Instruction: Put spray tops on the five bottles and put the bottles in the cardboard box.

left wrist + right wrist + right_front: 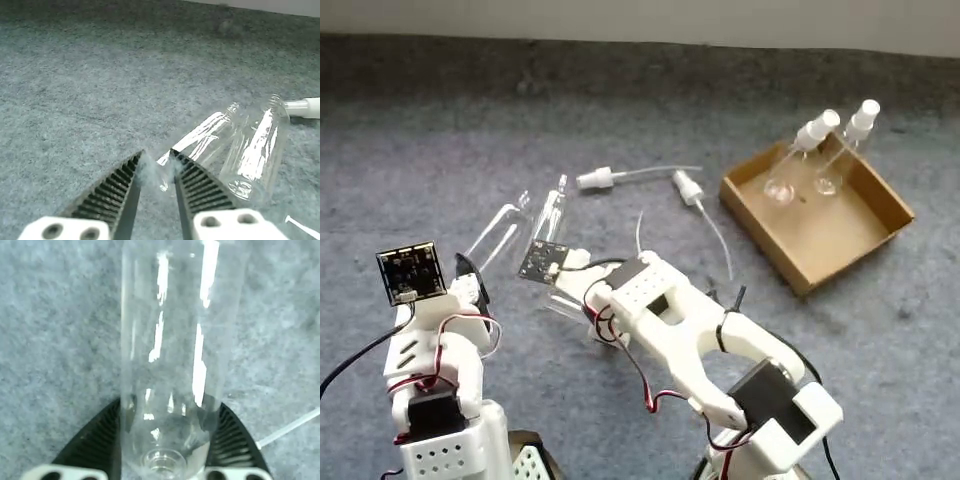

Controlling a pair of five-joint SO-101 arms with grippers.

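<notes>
Right hand point(170, 407) around a clear bottle point(170, 315)

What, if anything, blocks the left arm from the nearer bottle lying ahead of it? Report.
Probably nothing, so yes, it looks reachable. The left gripper is nearly shut and the nearer bottle lies just beyond its tips with nothing between, though the gap looks narrow for the bottle.

I read this as a small robotics lab station: grey felt covers the bench point(420, 130), two white printed arms point(670, 310) with bare wiring point(603, 322) stand on it, a pale wall point(720, 15) behind.
</notes>
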